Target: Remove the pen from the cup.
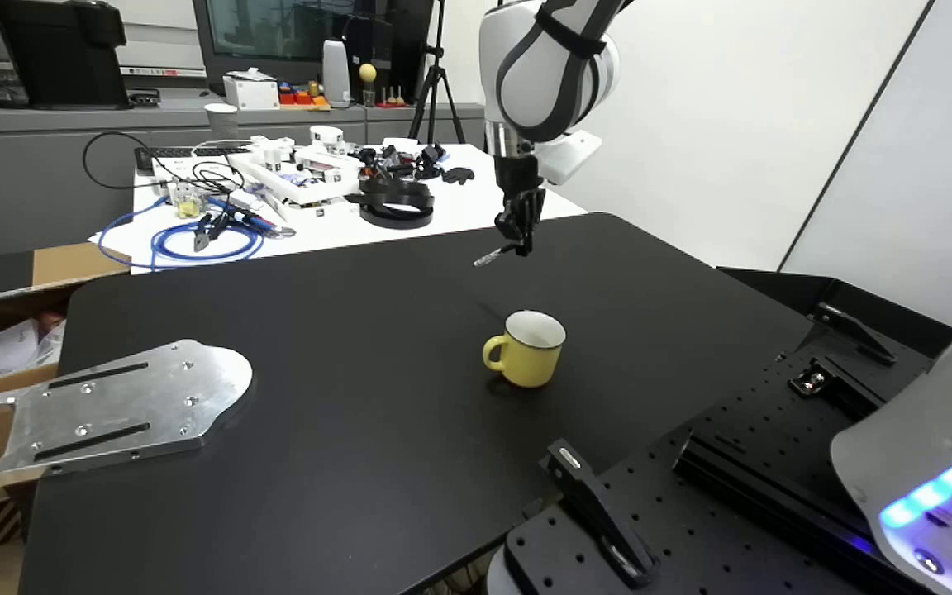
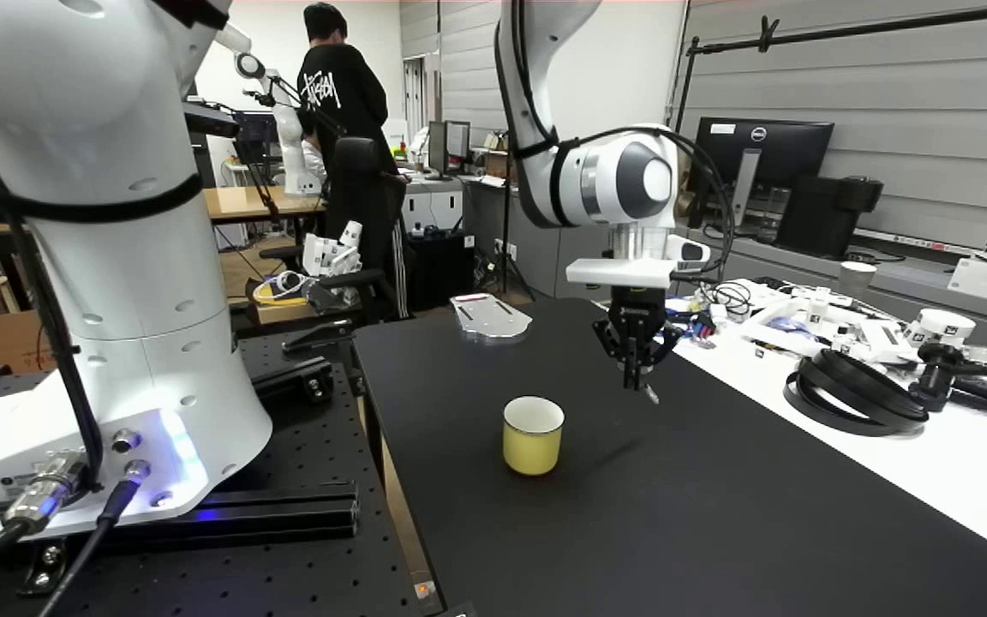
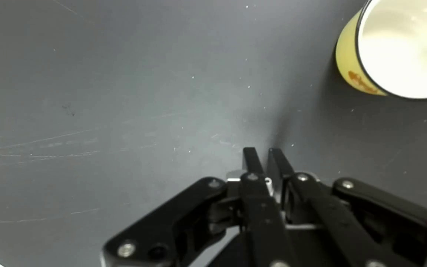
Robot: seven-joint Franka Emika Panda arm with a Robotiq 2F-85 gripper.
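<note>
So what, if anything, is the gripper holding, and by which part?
The pen, held in the gripper near its darker end; the paler end sticks out.

In both exterior views, the top edge chops off part of the arm (image 1: 538,83). The end effector (image 1: 519,246) hides one end of the pen (image 1: 490,257). In an exterior view, the cup (image 2: 531,446) covers its own handle, and just a tiny bit of pen shows. The wrist view cuts off part of the cup.
</note>
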